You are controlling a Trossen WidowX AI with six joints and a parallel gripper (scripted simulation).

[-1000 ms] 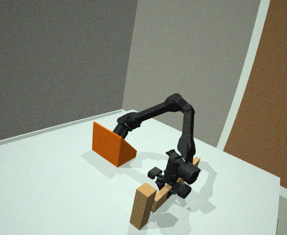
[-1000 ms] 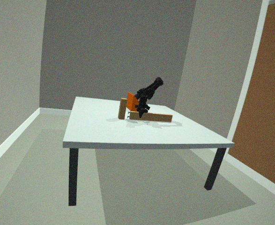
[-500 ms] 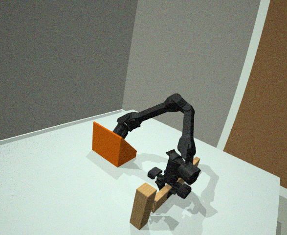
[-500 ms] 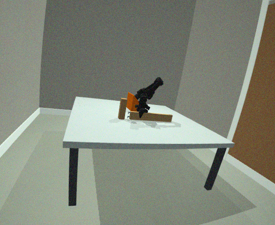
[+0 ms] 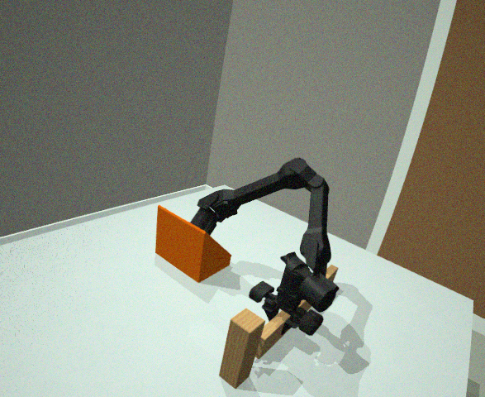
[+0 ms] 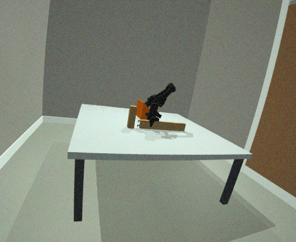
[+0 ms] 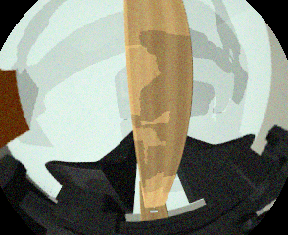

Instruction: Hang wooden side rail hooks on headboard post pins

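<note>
And the claw point(image 5: 282, 324) point(image 6: 151, 124) point(image 7: 150, 131) had the wooden rail point(image 5: 272, 331) point(image 6: 168, 125) point(image 7: 159, 93) pinched tight! Beyond, its hooks point(image 6: 138, 123) pointed at the upright post point(image 5: 241, 350) point(image 6: 131, 116), just short of it, all above the white table point(image 5: 106, 320) point(image 6: 111, 145)!

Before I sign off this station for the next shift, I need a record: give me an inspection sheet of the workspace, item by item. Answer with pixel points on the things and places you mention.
Surface: white table point(image 5: 84, 324) point(image 6: 103, 140), shadows across it.
Side rail: wooden side rail point(image 5: 273, 330) point(image 6: 170, 126) point(image 7: 161, 93), gripped near its hook end.
Hooks: steel hooks point(image 6: 138, 123) stand in the gap before the post, not hung.
Post: headboard post point(image 5: 240, 352) point(image 6: 131, 117), upright; its slot and pins cannot be made out.
Clutter: nothing seen; an orange wedge-shaped block point(image 5: 180, 246) point(image 6: 142, 110) stands by the arm's base, purpose unclear.
Gripper: gripper point(image 5: 278, 320) point(image 6: 151, 124) point(image 7: 150, 131) shut on the rail.
Cables: nothing seen.
Surroundings: grey walls, brown panel.
</note>
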